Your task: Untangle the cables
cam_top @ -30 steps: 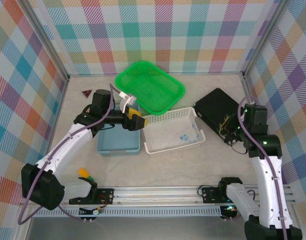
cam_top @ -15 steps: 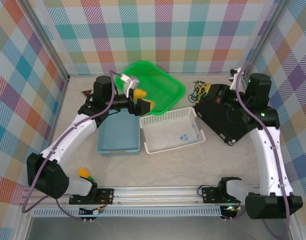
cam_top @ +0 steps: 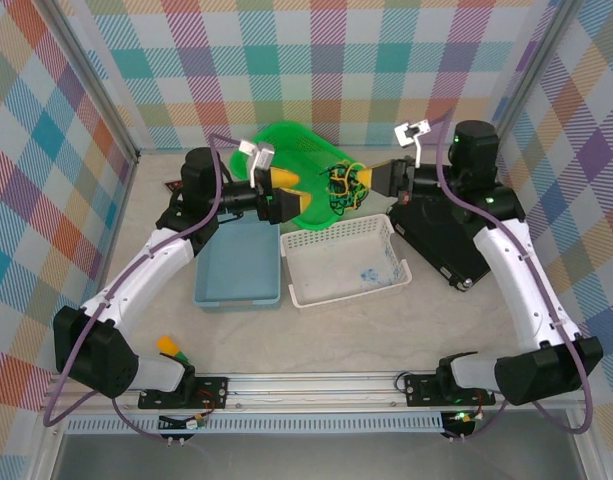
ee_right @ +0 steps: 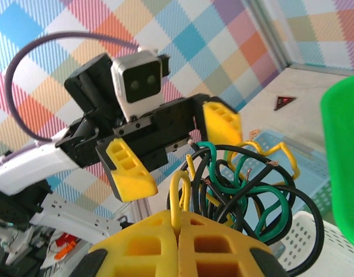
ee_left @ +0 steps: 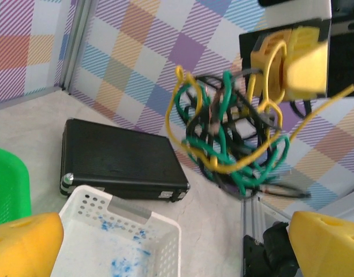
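Knotted bundle of thin black, green, yellow wires (cam_top: 341,188) hangs mid-air over green plastic basket (cam_top: 291,143), pinched by clenched right gripper (cam_top: 369,179). Left gripper (cam_top: 285,194) splayed wide, just beside, empty. We judge wires light, springy; grab outlying yellow loop (ee_left: 168,121), not knot core.

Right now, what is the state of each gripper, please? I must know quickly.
Left gripper: open, gripping nothing.
Right gripper: shut on the cables, holding the tangled bundle up in the air.

Right hand (cam_top: 370,178) swung from black case (cam_top: 456,245) to green basket (cam_top: 304,150), cables (cam_top: 341,188) carried along, left hand (cam_top: 290,193) raised facing them
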You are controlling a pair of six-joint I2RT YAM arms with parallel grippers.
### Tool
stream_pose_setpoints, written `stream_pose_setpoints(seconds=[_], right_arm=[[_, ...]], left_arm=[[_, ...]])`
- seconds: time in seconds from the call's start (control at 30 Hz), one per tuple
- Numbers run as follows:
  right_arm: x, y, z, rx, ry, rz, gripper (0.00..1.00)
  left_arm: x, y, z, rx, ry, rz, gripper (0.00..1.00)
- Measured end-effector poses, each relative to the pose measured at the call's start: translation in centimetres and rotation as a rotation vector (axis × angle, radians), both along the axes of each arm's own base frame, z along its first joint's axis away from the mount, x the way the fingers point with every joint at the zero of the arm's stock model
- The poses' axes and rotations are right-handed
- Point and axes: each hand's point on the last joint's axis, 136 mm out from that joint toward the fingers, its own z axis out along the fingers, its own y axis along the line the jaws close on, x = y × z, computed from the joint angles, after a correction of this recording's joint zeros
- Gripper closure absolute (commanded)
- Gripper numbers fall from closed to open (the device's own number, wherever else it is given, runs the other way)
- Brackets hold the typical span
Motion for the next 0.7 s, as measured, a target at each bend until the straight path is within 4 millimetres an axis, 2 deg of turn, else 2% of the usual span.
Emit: stream_pose_setpoints(seconds=[0.13,0.3,0.5,0.7], right_arm=[[-0.4,1.8,-0.4,-0.003,-0.022,0.055,1.00],[0.1,3.0,-0.6,0.001,-0.044,0.074,1.00],[0.8,3.8,0.5,0.028,-0.078,0.046,1.00],[1.0,5.5,1.0,0.055,-0.082,0.046,1.00]], left_arm=[[-0.4,-0.1,0.8,-0.046,0.012,-0.021,0.00],[-0.8,-0.2,0.7,-0.065,0.034,-0.039,0.01],[-1.2,-0.3,0.1,-0.082,0.062,-0.068,0.00],[-1.4,-0.6,1.0,-0.128,0.064,-0.104,0.00]])
